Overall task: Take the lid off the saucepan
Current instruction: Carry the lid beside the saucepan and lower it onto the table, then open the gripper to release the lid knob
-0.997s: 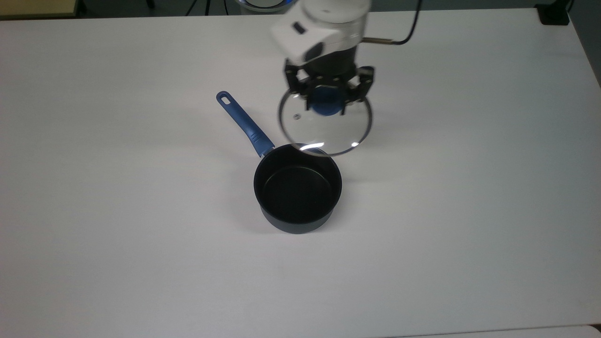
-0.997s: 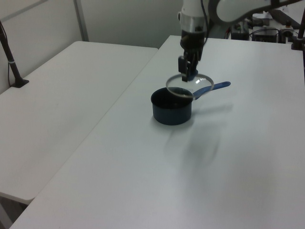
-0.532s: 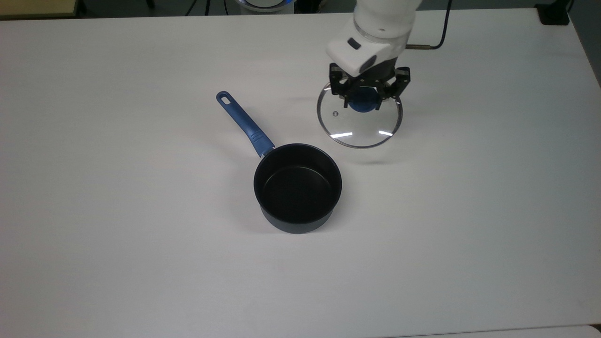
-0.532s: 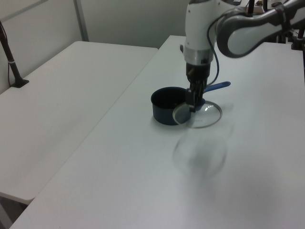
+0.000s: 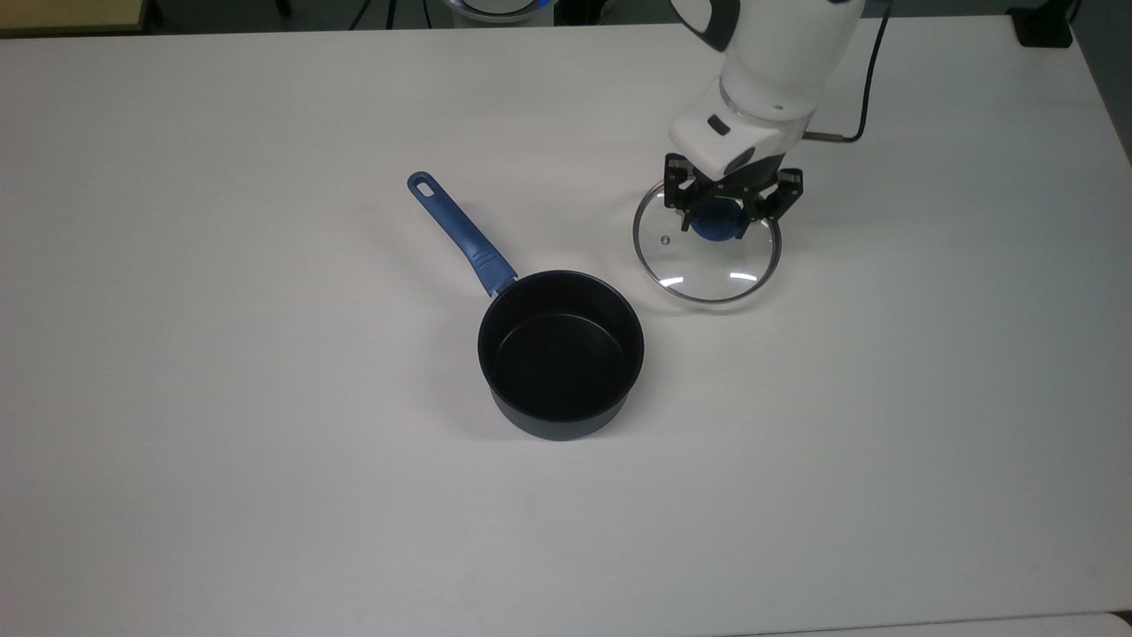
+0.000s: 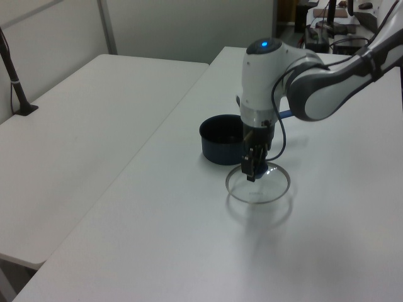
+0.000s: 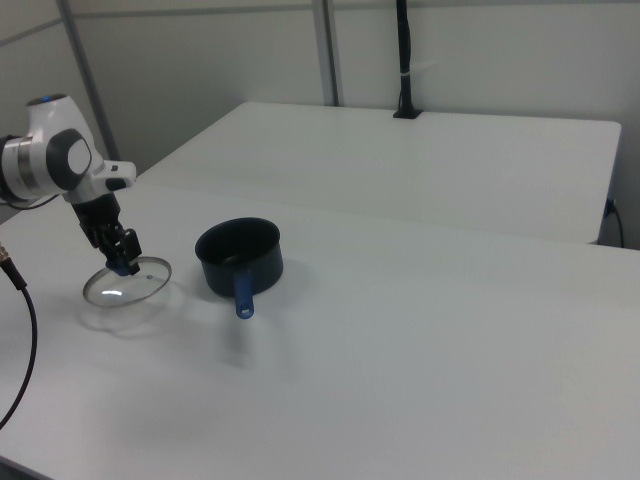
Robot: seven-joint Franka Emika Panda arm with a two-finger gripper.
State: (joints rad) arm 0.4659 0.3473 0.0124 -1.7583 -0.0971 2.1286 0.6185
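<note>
The dark saucepan (image 5: 560,354) stands uncovered mid-table, its black inside showing and its long blue handle (image 5: 460,234) running toward the top view's upper left. It also appears as the saucepan (image 6: 221,139) in the left view and the saucepan (image 7: 239,256) in the right view. The glass lid (image 5: 707,257) hangs just above the table at the top view's right of the pot, slightly tilted. My gripper (image 5: 718,215) is shut on the lid's blue knob (image 5: 718,223). The lid (image 6: 259,186) and gripper (image 6: 251,168) show in the left view, the lid (image 7: 126,283) in the right view.
The white table (image 5: 265,442) stretches wide around the pot. A black cable (image 5: 862,80) trails from the arm toward the top view's upper right. A second white table (image 6: 75,126) adjoins on the left view's left, with a dark post (image 6: 14,75) on it.
The gripper has carried the lid away from above the saucepan's rim toward the top view's right and lowered it close to the table.
</note>
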